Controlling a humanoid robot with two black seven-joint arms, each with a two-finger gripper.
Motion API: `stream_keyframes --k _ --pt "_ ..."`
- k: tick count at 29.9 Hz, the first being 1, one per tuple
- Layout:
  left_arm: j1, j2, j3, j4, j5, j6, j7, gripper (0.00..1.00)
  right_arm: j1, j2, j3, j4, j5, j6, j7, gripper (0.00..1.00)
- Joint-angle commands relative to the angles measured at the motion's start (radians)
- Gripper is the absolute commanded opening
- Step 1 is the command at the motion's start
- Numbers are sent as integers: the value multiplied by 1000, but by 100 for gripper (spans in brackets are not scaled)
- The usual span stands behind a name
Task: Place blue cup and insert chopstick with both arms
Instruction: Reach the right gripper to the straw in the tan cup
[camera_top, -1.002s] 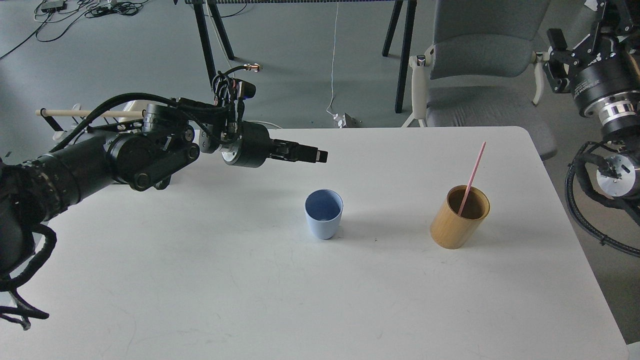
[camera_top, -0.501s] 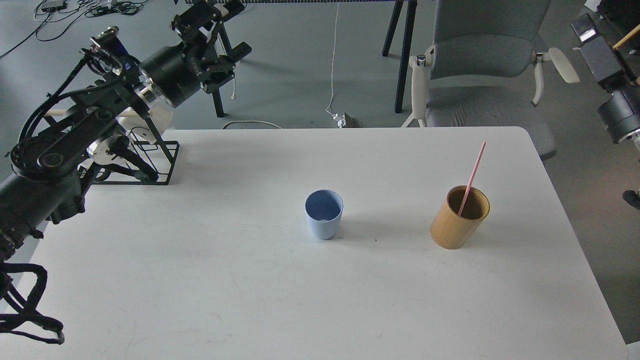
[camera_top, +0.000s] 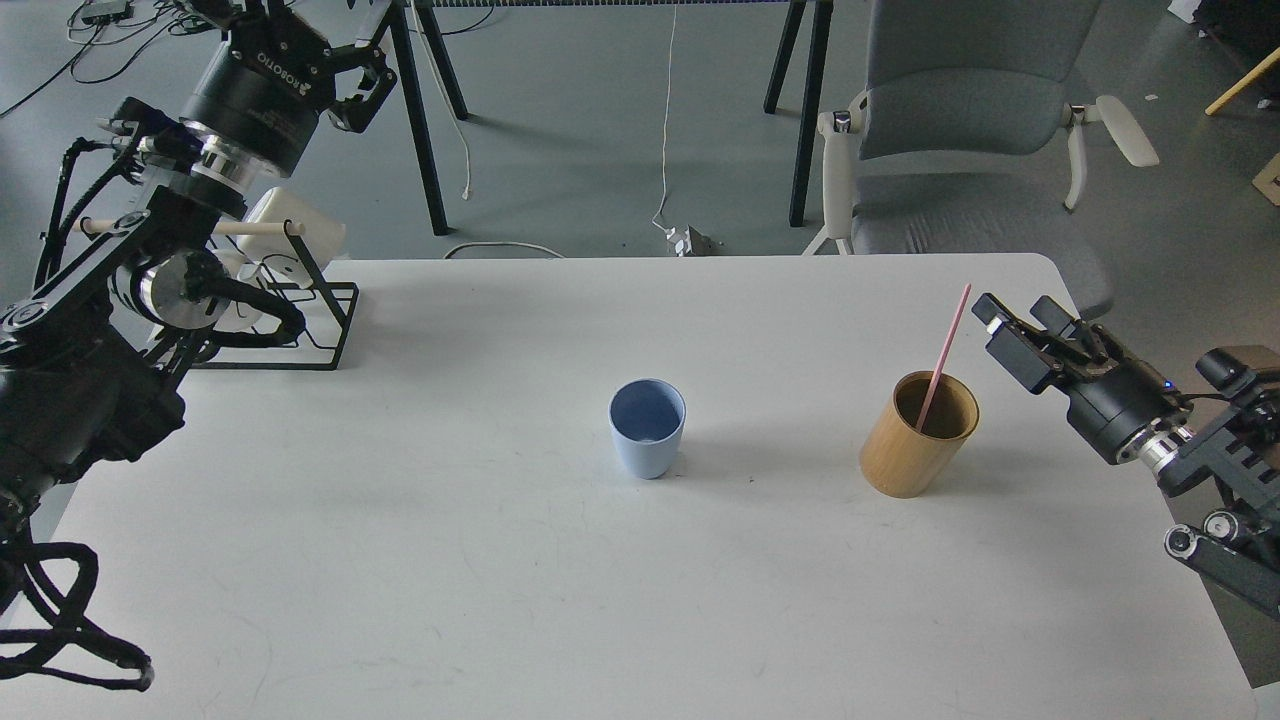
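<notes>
Cup (camera_top: 648, 428) set upright on counter (camera_top: 450, 560). Next: right claw (camera_top: 1020, 325), parted and empty, to grasp chopstick (camera_top: 945, 350) in wooden holder (camera_top: 915, 450). Left claw (camera_top: 345, 85) raised, state unclear.

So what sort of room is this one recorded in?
Probably an office or lab: a white rounded table, a grey padded office chair behind it, and loose black cables on the grey floor.

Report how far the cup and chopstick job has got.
Done: the blue cup stands upright on the table, mid-table and empty.
In hand: nothing is held. The right gripper is open beside the wooden holder, near the chopstick leaning in it. The left gripper is raised far off to the left.
Left: pull the chopstick out and insert it in the cup.
</notes>
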Motion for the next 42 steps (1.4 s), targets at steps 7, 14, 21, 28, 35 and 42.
stream_keyframes --k 7,14,21,28,35,42 --pt "27 -1 4 2 0 0 0 98 6 104 -25 -56 -7 0 0 81" --pt "39 -1 -4 2 0 0 0 99 17 122 -25 -59 -7 0 0 57" --pt "39 -1 -5 3 0 0 0 99 15 121 -27 -58 -9 0 0 38" --pt "39 -1 -5 6 0 0 0 99 17 119 -27 -58 -10 0 0 22" --pt "41 -1 -7 6 -3 0 0 99 21 119 -27 -58 -16 0 0 11" --pt "45 0 -7 6 -3 0 0 99 21 112 -25 -53 -21 0 0 4"
